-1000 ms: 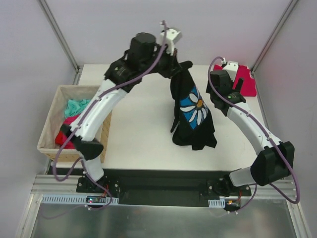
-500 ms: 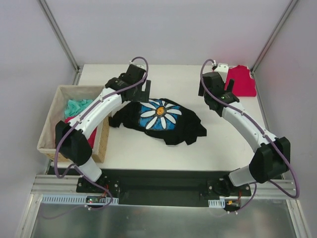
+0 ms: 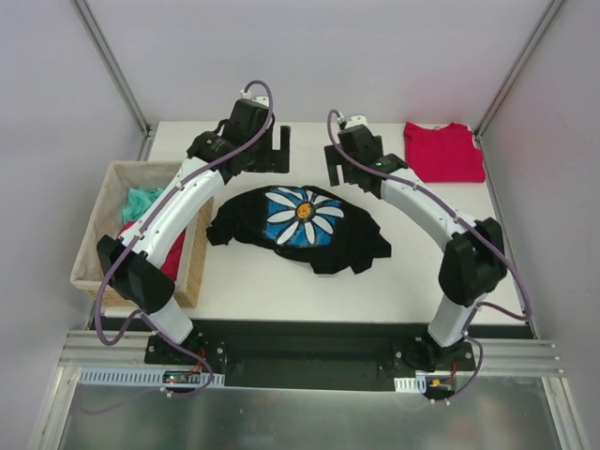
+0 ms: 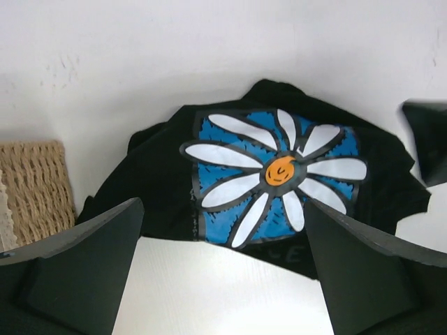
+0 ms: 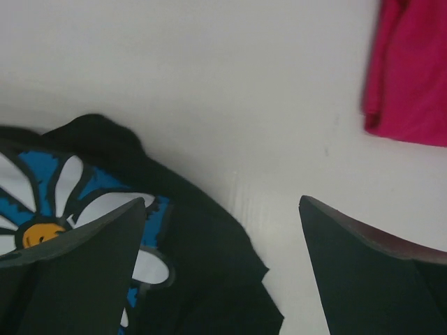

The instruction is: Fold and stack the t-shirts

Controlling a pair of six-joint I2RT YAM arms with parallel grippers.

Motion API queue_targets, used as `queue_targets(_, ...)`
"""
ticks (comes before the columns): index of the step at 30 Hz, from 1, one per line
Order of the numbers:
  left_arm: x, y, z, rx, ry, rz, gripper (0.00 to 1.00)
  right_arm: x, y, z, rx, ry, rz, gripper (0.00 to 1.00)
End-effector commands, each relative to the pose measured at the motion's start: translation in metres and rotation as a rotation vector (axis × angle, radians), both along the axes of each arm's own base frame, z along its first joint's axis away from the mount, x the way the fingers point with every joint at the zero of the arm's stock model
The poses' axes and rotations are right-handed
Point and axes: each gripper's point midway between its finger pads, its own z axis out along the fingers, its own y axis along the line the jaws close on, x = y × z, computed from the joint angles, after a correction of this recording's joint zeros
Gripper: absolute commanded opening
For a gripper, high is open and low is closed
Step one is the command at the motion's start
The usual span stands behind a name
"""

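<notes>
First, near left: woven basket [image 3: 94,279] beside table [image 3: 244,281], teal and red cloth inside. Centre of table: black t-shirt [image 3: 298,228], rumpled, daisy print facing up. Just beyond shirt: left gripper [image 4: 222,206], jaws spread wide, nothing held; right gripper [image 5: 222,201] alongside, jaws spread wide, nothing held. Far right corner: red t-shirt [image 3: 444,152], lying flat, well apart from black t-shirt.

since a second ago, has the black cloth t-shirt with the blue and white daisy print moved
Yes. The black t-shirt came down from hanging mid-air and now lies crumpled on the white table, reaching further left toward the woven tan basket.
</notes>
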Motion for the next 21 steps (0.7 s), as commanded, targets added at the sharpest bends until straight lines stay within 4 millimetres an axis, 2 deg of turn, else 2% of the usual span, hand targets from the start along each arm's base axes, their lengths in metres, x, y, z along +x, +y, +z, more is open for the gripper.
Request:
queue_targets(1,0.001,0.020,-0.007,0.063,0.009,0.128,0.99,-0.013,0.051,-0.034,0.024,0.168,0.199,0.96)
queue_targets(2,0.000,0.026,-0.003,0.074,-0.009,0.147,0.99,-0.011,0.053,-0.041,0.004,0.185,0.198,0.96)
queue_targets(3,-0.001,0.031,-0.002,0.085,-0.019,0.164,0.99,-0.008,0.054,-0.065,-0.046,0.238,0.204,0.96)
queue_targets(4,-0.002,0.037,-0.001,0.104,-0.029,0.183,0.99,-0.009,0.056,-0.066,-0.071,0.263,0.205,0.96)
queue_targets(6,-0.004,0.049,0.011,0.126,-0.071,0.215,0.99,-0.009,0.059,-0.092,-0.096,0.324,0.219,0.96)
queue_targets(9,-0.006,0.055,0.021,0.135,-0.100,0.226,0.99,-0.011,0.069,-0.104,-0.089,0.360,0.248,0.96)
queue_targets(10,-0.007,0.056,0.023,0.134,-0.105,0.228,0.99,-0.015,0.069,-0.117,-0.107,0.402,0.252,0.96)
queue_targets(11,-0.007,0.056,0.024,0.130,-0.108,0.227,0.99,-0.013,0.075,-0.113,-0.111,0.401,0.265,0.96)
queue_targets(13,-0.008,0.056,0.024,0.127,-0.106,0.227,0.99,-0.021,0.074,-0.125,-0.164,0.449,0.272,0.96)
queue_targets(16,-0.008,0.057,0.020,0.134,-0.099,0.228,0.99,-0.026,0.074,-0.130,-0.186,0.460,0.273,0.98)
queue_targets(19,-0.008,0.057,0.018,0.140,-0.095,0.231,0.99,-0.030,0.069,-0.137,-0.203,0.477,0.260,0.83)
queue_targets(20,-0.008,0.057,0.017,0.140,-0.093,0.230,0.99,-0.030,0.068,-0.139,-0.209,0.482,0.255,0.65)
queue_targets(21,-0.008,0.057,0.017,0.138,-0.092,0.232,0.99,-0.031,0.067,-0.141,-0.213,0.486,0.246,0.57)
